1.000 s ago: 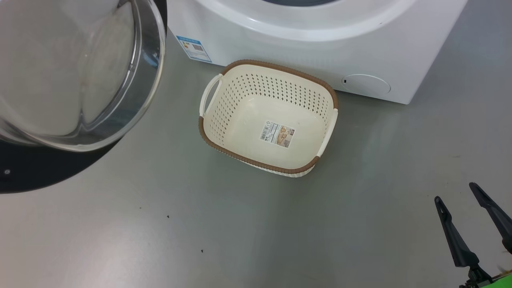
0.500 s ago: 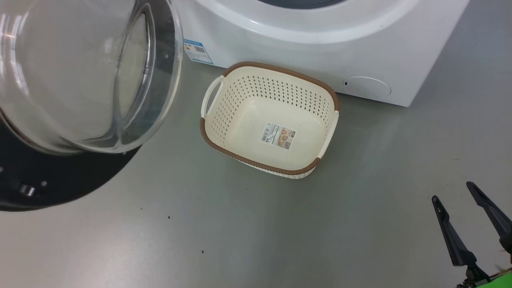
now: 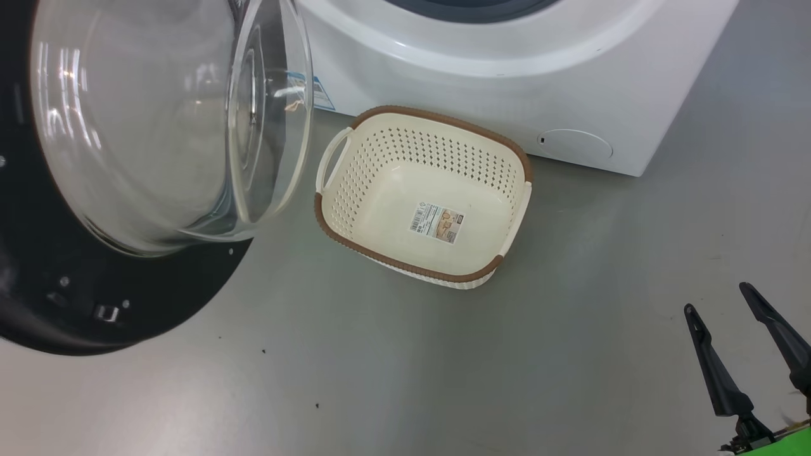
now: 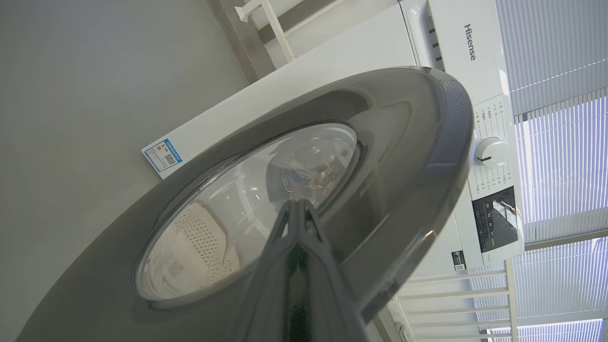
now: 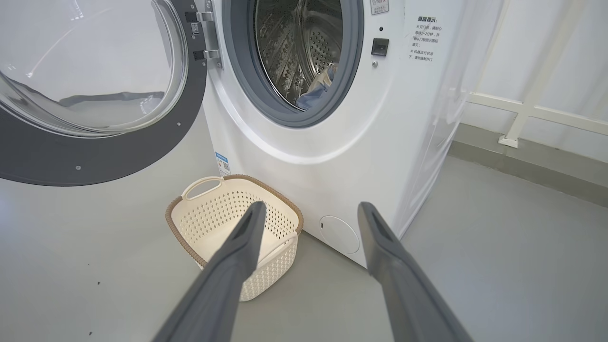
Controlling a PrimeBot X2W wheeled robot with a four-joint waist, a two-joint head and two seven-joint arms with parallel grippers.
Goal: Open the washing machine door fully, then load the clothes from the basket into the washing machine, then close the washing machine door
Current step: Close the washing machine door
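— What's cut off on the left?
— The door (image 3: 127, 297). It stands swung open left of the washer (image 3: 507, 95), and the head view's left and top edges clip its black frame. Its bulging glass (image 3: 158, 126) covers part of the washer's blue sticker (image 4: 163, 156).
— And the left gripper?
— The left gripper (image 4: 298, 203) has its fingers pressed together, tips over the door's outer face. I cannot tell whether they touch it.
— The basket?
— The basket (image 3: 437, 116) sits on the floor just before the washer, right of the door and apart from it. A paper label (image 3: 437, 221) lies on its bottom.
— The clothes?
— In the drum (image 5: 304, 42). A fold of light blue clothes (image 5: 311, 95) shows low behind the grey ring (image 5: 304, 118); the rest is hidden.
— The right side?
— The right gripper (image 3: 718, 297) hangs above the floor (image 3: 380, 367), fingers spread wide and empty, well apart from the basket. Its base runs off the corner.
— The room?
— A smooth grey floor with a few dark specks, a white railing (image 5: 560, 118) right of the washer, and slatted blinds (image 4: 560, 142) past it in the left wrist view.
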